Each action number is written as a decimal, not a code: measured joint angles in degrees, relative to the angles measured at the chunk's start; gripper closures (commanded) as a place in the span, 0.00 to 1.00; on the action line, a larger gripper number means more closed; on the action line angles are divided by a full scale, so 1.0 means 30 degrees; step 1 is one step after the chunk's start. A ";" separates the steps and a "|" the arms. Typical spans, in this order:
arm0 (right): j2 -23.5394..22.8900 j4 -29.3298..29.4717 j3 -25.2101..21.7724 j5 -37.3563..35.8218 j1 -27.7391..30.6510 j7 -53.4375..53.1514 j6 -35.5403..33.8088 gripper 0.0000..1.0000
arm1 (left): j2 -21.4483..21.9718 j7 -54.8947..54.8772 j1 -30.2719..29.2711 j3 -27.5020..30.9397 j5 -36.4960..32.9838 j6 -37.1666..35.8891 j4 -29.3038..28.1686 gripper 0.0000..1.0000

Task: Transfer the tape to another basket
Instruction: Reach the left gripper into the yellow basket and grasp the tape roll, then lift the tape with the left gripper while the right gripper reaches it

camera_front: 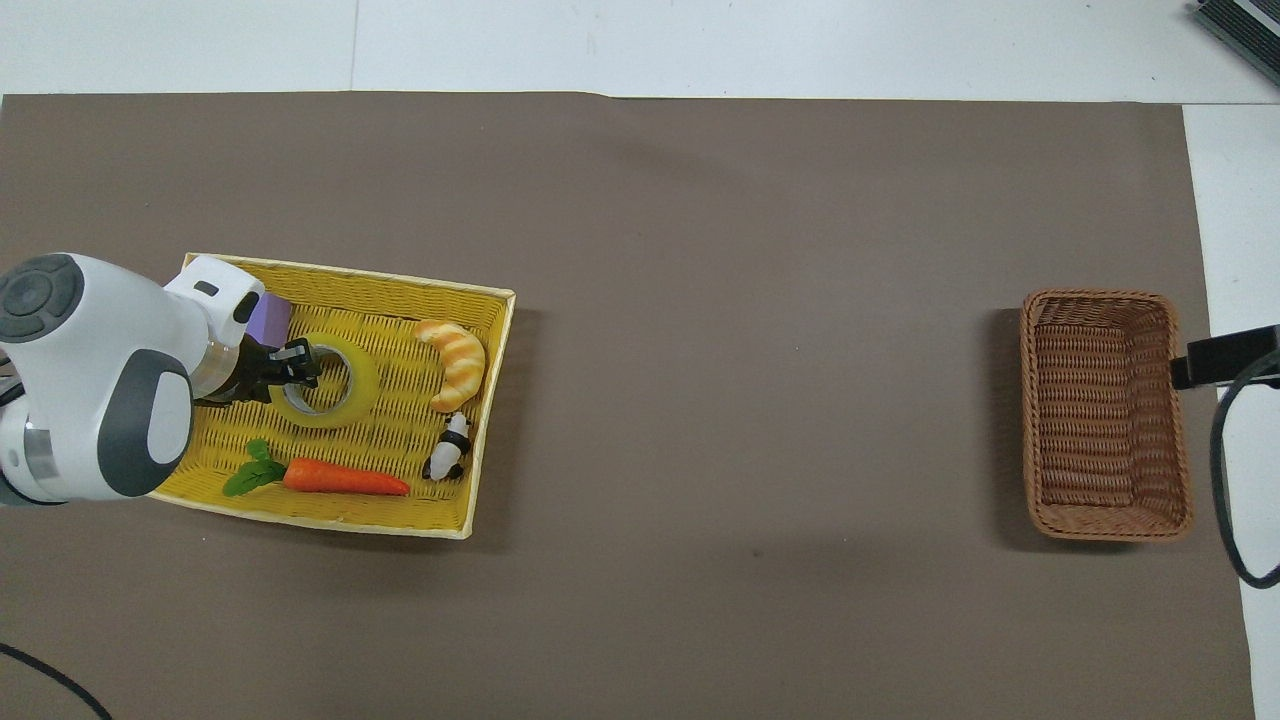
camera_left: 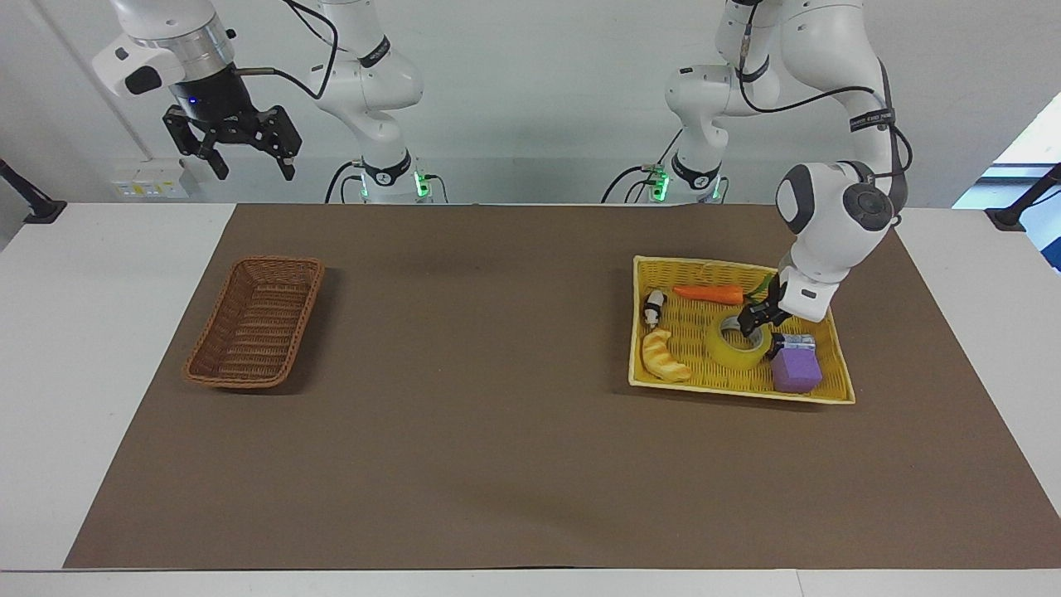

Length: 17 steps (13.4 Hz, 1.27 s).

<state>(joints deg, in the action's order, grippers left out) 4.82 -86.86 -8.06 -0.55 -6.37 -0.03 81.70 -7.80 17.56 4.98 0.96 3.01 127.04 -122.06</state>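
One tape point(camera_left: 736, 342) among six items, left tool point(camera_left: 756, 319) at it, grip unclear; right tool point(camera_left: 236, 149) open.

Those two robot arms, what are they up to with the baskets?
The left gripper is down at the tape in the yellow basket, at the roll's rim, among a carrot, croissant and purple block. The tape is not lifted yet. The brown basket holds nothing. The right gripper waits open, raised near its base.
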 measured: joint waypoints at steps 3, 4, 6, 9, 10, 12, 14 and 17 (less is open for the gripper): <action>0.0000 0.0000 0.0000 0.0000 0.0000 0.0000 0.0000 0.00 | -0.0129 -0.0001 0.0011 0.0003 -0.0001 0.0293 -0.0149 0.55; 0.0000 0.0000 0.0000 0.0000 0.0000 0.0000 0.0000 0.00 | -0.0194 -0.0013 0.0011 0.0007 -0.0001 0.0562 -0.0322 0.63; 0.0000 0.0000 0.0000 0.0000 0.0000 0.0000 0.0000 0.00 | -0.0357 -0.0030 0.0013 0.0011 -0.0001 0.1135 -0.0694 0.96; 0.0000 0.0000 0.0000 0.0000 0.0000 0.0000 0.0000 0.00 | -0.0415 -0.0070 0.0019 0.0009 -0.0003 0.1250 -0.0742 1.00; 0.0000 0.0000 0.0000 0.0000 0.0000 0.0000 0.0000 0.00 | -0.0416 -0.0081 0.0042 -0.0004 -0.0003 0.1251 -0.0707 1.00; 0.0000 0.0000 0.0033 0.0000 -0.0007 0.0000 0.0000 0.00 | -0.0405 -0.0081 0.0161 -0.0018 -0.0002 0.0793 -0.0306 1.00; 0.0001 0.0000 0.0106 0.0000 -0.0018 0.0000 -0.0001 0.00 | -0.0360 -0.0081 0.0242 -0.0021 -0.0001 -0.0962 0.1014 1.00; 0.0019 -0.0004 0.0242 0.0750 -0.0230 0.0221 -0.0048 0.00 | -0.0140 -0.0081 0.0245 -0.0024 -0.0001 -0.4103 0.3710 1.00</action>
<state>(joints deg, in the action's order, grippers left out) 4.88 -86.87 -7.33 1.70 -7.07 0.64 81.56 -8.22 17.31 5.71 0.89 3.00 114.73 -110.93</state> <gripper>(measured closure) 0.000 0.789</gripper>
